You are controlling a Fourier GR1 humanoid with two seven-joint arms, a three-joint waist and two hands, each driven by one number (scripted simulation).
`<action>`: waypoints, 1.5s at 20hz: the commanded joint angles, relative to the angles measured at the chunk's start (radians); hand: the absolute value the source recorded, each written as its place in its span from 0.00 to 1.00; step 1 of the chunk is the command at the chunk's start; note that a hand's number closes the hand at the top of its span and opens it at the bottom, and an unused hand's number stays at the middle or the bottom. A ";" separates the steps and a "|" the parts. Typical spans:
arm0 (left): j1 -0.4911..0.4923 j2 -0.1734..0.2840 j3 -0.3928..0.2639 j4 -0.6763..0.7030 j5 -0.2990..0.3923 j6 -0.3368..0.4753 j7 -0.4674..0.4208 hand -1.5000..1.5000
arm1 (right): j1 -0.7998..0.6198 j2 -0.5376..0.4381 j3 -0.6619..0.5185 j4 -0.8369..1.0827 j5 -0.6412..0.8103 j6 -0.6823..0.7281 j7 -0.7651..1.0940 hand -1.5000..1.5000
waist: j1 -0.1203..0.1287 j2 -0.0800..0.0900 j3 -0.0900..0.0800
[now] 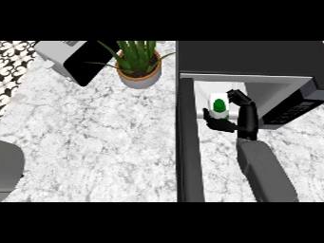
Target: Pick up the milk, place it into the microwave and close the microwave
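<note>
While the right hand (227, 114) curls around the milk (219, 105), it holds it just at the mouth of the microwave (262, 61). Picking up looks done. I think the milk must go inside, and the open door (189, 142) must be shut.

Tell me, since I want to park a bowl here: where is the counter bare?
Bare marble counter runs from the potted plant down to the open microwave door. It is crowded at the microwave mouth, where the right hand holds the milk.
</note>
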 commanded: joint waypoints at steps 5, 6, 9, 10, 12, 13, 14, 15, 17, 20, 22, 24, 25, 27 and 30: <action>-0.020 0.028 0.055 0.026 0.050 -0.053 -0.023 0.00 | -0.216 -0.070 -0.072 0.356 0.057 -0.086 -0.085 1.00 | 0.028 0.011 0.001; -0.009 0.036 0.041 0.010 0.040 -0.045 -0.006 0.00 | -0.224 -0.095 -0.096 0.391 0.038 -0.054 -0.100 1.00 | 0.026 0.011 0.001; 0.004 0.040 0.032 0.013 0.028 -0.053 -0.026 0.00 | -0.259 -0.107 -0.085 0.454 0.071 -0.076 -0.140 1.00 | 0.033 0.013 0.002; 0.019 0.047 0.037 0.022 0.026 -0.065 -0.050 0.00 | -0.260 -0.133 -0.094 0.466 0.073 -0.092 -0.145 1.00 | 0.052 0.019 0.003; -0.032 0.018 0.035 0.085 0.030 -0.071 -0.048 0.00 | -0.277 -0.098 -0.091 0.492 0.089 -0.159 -0.181 1.00 | 0.050 0.022 0.002; -0.025 0.037 0.037 0.062 0.028 -0.081 -0.046 0.00 | -0.294 -0.134 -0.097 0.501 0.088 -0.140 -0.173 1.00 | 0.065 0.028 0.003; -0.017 0.014 0.001 0.023 0.001 -0.034 -0.016 0.00 | -0.303 -0.133 -0.092 0.508 0.100 -0.173 -0.191 1.00 | 0.047 0.022 0.003; -0.044 0.023 0.033 0.036 0.033 -0.053 -0.003 0.00 | -0.324 -0.158 -0.095 0.514 0.102 -0.163 -0.190 1.00 | 0.056 0.029 0.004; -0.060 0.029 0.031 0.039 0.033 -0.062 0.008 0.00 | -0.333 -0.165 -0.082 0.529 0.127 -0.215 -0.214 1.00 | 0.059 0.033 0.004; -0.031 0.061 0.054 0.042 0.057 -0.096 -0.011 0.00 | -0.355 -0.182 -0.105 0.545 0.115 -0.223 -0.224 1.00 | 0.072 0.033 0.004; -0.043 0.029 0.029 0.046 0.026 -0.066 -0.016 0.00 | -0.368 -0.159 -0.135 0.542 0.091 -0.253 -0.236 1.00 | 0.081 0.038 0.006; -0.050 0.036 0.053 0.067 0.052 -0.089 -0.024 0.00 | -0.374 -0.167 -0.162 0.533 0.064 -0.198 -0.262 1.00 | 0.075 0.036 0.005; -0.039 0.033 0.039 0.062 0.037 -0.081 -0.029 0.00 | -0.388 -0.171 -0.176 0.519 0.052 -0.189 -0.277 1.00 | 0.079 0.036 0.006; -0.062 0.030 0.044 0.066 0.043 -0.088 -0.022 0.00 | -0.381 -0.157 -0.177 0.528 0.061 -0.242 -0.308 1.00 | 0.086 0.042 0.006; -0.074 0.016 0.018 0.078 0.014 -0.071 -0.010 0.00 | -0.443 -0.177 -0.162 0.549 0.099 -0.366 -0.267 1.00 | 0.092 0.042 0.004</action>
